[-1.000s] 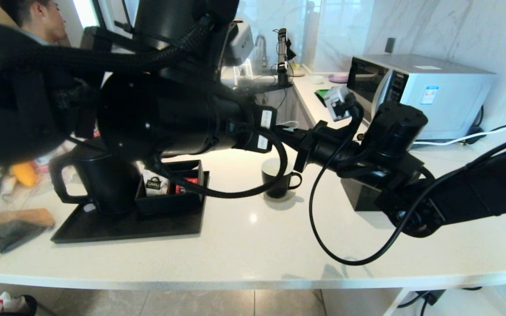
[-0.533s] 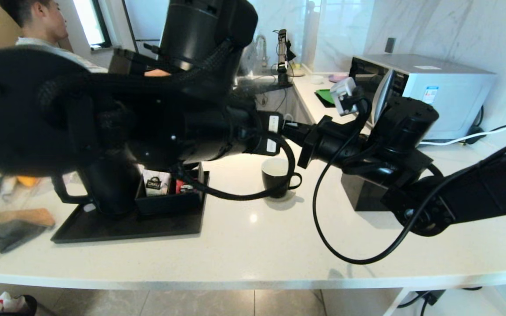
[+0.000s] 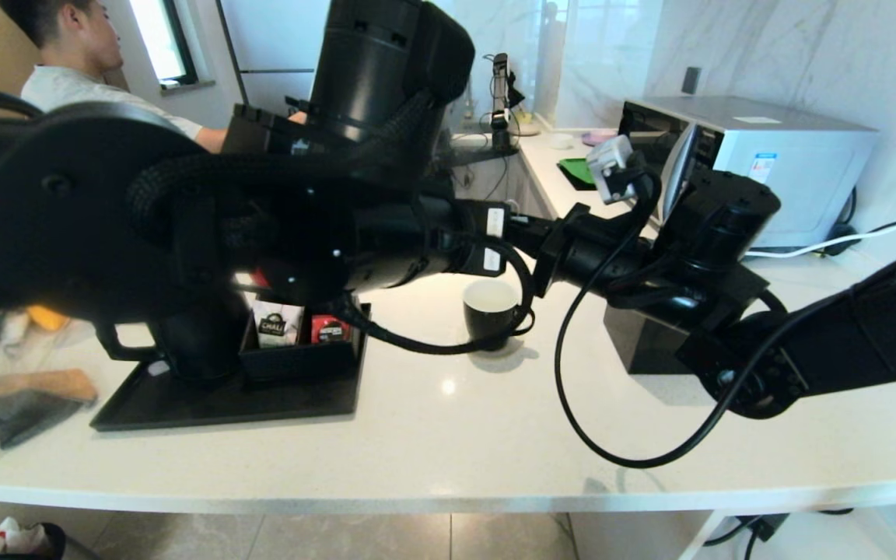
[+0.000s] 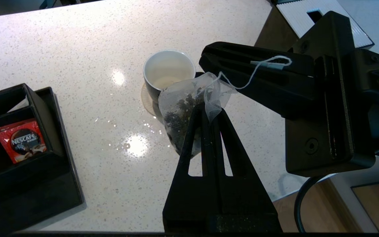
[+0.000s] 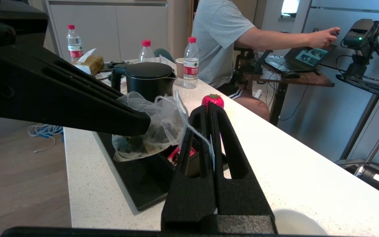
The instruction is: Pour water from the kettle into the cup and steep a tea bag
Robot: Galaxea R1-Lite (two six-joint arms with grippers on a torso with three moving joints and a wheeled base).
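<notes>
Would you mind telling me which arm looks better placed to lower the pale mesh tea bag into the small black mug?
Probably the right: its gripper pinches the string's tag, so the tea bag can hang above the cup. The left gripper clamps the bag itself.

We see a white stone counter [image 3: 448, 435], marble wall [image 3: 790, 54] behind a microwave [image 3: 751, 159], and tiled floor [image 3: 339, 537] below.

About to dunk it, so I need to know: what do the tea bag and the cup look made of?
Tea bag: sheer, see-through mesh, probably nylon or fine paper; dark leaves show through and it crumples softly.
Cup: looks like glazed ceramic, glossy white inside, black outside; its thick rounded rim suggests that.
</notes>
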